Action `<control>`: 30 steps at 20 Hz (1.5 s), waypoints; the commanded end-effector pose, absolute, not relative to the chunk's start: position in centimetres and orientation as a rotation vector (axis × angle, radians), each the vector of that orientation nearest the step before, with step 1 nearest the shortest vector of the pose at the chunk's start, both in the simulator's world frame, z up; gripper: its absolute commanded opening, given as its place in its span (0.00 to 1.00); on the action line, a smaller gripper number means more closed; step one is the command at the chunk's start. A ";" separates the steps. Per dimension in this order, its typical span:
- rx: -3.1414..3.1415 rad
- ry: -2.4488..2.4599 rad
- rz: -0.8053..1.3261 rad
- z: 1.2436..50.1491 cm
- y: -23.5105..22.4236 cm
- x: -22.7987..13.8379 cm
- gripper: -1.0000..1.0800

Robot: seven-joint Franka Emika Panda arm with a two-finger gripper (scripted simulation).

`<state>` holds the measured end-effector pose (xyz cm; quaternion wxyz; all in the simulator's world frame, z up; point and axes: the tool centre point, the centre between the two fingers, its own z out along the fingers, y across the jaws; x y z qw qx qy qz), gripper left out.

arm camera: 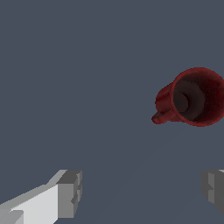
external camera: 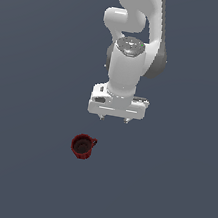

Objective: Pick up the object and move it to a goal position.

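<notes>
1. Gripper (external camera: 114, 119) hangs above the grey floor (external camera: 18, 176) with its fingers (arm camera: 70, 192) spread wide and nothing between them. Its state: released, empty.
2. Mug (external camera: 82, 146) rests on the floor, apart from the gripper, lower in the exterior view and toward that view's left. No contact exists yet.
3. Mug attitude: the wrist view looks into the dark inside (arm camera: 194, 98). Whether the mug stands upright or leans cannot be told with certainty. The handle (arm camera: 161, 117) juts from one side.
4. Step in hand, as judged: approach, then grasp. Lift and transfer to the goal are not yet begun. No goal marker shows in either view.
5. Centre the gripper over the mug before descent. The mug sits off the line between the fingers in the wrist view.
6. Turn the wrist so the fingers close across the body, clear of the handle.
7. Descend with fingers wide. The mug looks about as wide as the opening, so clearance seems tight.
8. Risk: an off-centre close may push or tip the mug.
</notes>
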<state>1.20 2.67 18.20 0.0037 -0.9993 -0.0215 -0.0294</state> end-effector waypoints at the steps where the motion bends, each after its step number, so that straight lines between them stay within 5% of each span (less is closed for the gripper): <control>1: -3.132 -0.068 -0.092 18.2 2.7 1.2 0.62; 30: -3.110 -0.514 -0.118 17.2 1.0 2.5 0.62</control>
